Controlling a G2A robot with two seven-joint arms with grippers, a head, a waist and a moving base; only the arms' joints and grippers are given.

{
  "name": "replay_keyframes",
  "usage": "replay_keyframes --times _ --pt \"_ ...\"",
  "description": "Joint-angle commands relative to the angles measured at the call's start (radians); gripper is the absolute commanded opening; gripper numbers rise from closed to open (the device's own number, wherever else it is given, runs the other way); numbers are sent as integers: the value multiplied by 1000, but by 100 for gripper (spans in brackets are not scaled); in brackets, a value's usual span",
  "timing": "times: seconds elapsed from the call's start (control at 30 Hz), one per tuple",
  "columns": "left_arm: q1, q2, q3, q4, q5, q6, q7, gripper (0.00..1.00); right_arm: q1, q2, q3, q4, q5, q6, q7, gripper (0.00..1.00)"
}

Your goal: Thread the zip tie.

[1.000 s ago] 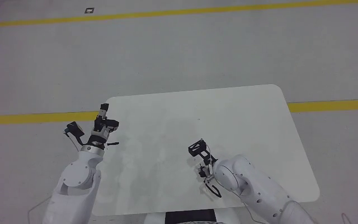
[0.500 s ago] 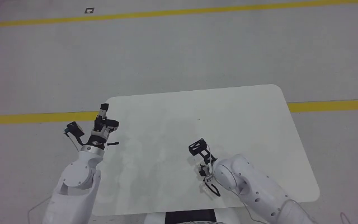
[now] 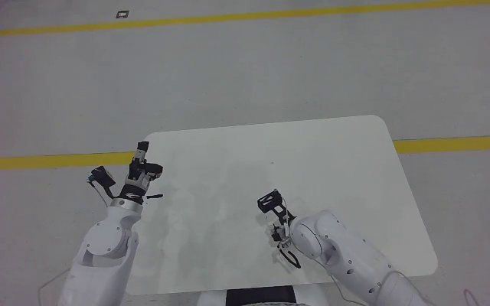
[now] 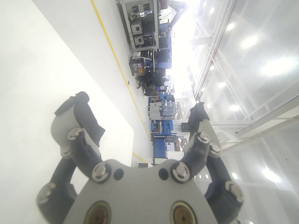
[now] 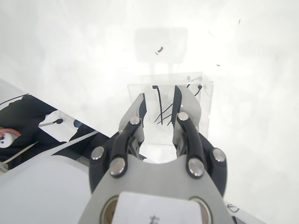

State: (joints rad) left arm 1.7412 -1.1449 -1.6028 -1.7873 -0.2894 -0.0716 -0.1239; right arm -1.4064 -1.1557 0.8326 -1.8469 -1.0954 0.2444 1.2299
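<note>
Zip tie (image 5: 159, 101) inside half-open right gripper (image 5: 159, 92), not clamped

One table (image 3: 337, 153) takes up the middle of the top view. Two yellow floor lines show there: an upper line (image 3: 230, 17) near the top edge and a lower line (image 3: 46, 161) at mid-height, running on at the table's right. One small square marker (image 3: 122, 14) sits at the upper left. There are two grippers, the left gripper (image 4: 140, 103) and the right gripper (image 5: 159, 93), with two fingers each. One clear box (image 5: 205, 103) lies at the centre of the right wrist view. It holds black zip ties (image 5: 159, 101). Two heads show, but the tails cross, so the full count cannot be told.
</note>
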Motion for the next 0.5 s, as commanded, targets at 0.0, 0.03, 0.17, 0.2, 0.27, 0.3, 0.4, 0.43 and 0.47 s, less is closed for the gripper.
replay_keyframes --times 0.0,0.03,0.17,0.2,0.27,0.3,0.4,0.43,0.47 --pt "0 0 0 0 0 0 0 100 0 -1 1 1 2 -2 -2 25" --pt "0 0 0 0 0 0 0 100 0 -1 1 1 1 -2 -2 25" --pt "0 0 0 0 0 0 0 100 -1 -3 -1 2 -3 -5 2 25" --pt "0 0 0 0 0 0 0 100 -1 -4 -2 3 -3 -5 3 25" --pt "0 0 0 0 0 0 0 100 1 -6 -6 7 -5 -7 4 25" --pt "0 0 0 0 0 0 0 100 2 -6 -7 9 -5 -6 4 25" --pt "0 0 0 0 0 0 0 100 7 -9 -13 14 -7 -7 5 24" --pt "0 0 0 0 0 0 0 100 8 -10 -14 17 -7 -7 6 24" --pt "0 0 0 0 0 0 0 100 9 -11 -16 19 -8 -7 8 24"
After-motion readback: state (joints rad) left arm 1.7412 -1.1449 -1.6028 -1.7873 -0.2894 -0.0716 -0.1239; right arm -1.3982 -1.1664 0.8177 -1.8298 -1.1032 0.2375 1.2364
